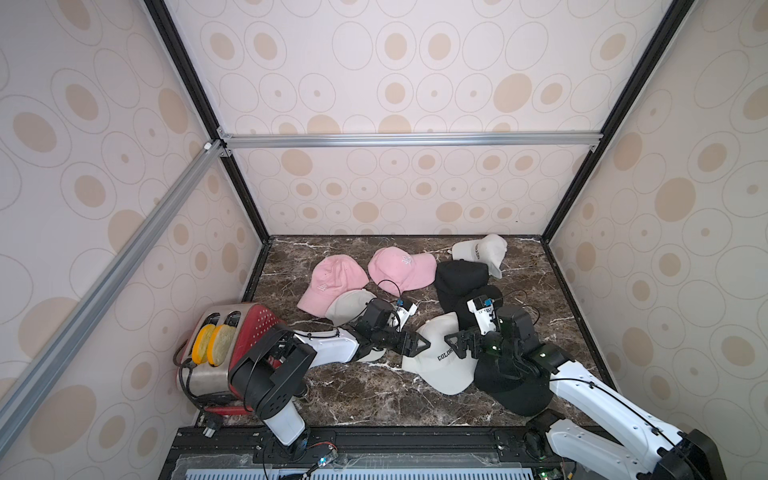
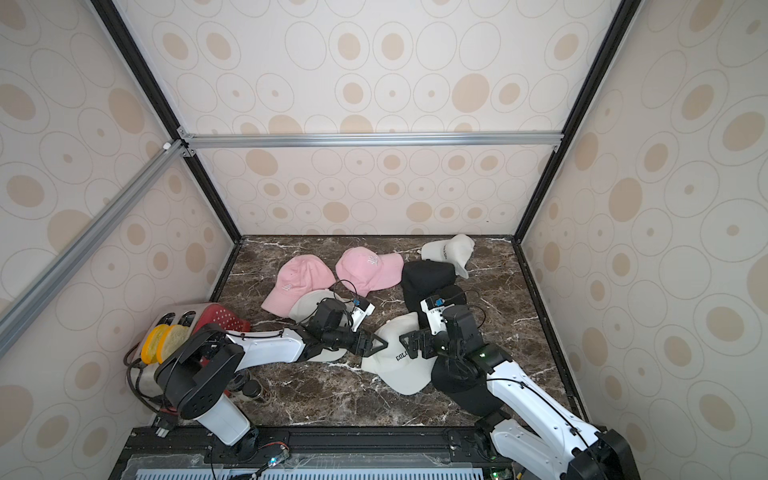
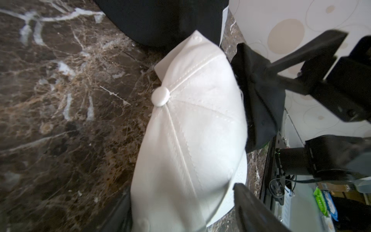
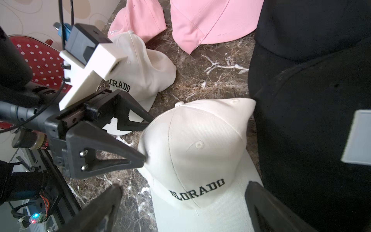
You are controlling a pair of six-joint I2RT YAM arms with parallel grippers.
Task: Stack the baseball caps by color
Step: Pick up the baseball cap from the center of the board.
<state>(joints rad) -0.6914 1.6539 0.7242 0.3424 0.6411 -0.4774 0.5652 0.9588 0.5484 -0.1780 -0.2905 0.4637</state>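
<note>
While the left pincer (image 1: 417, 348) and right pincer (image 1: 460, 347) gaped, the white cap (image 1: 441, 368) between them lay front-to-back, brim toward the front edge of the worktop (image 1: 353, 395).

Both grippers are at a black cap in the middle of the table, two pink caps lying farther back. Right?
Not black: the right wrist view shows a white COLORADO cap there. The left gripper and right gripper are at it, the pink caps farther back.
</note>
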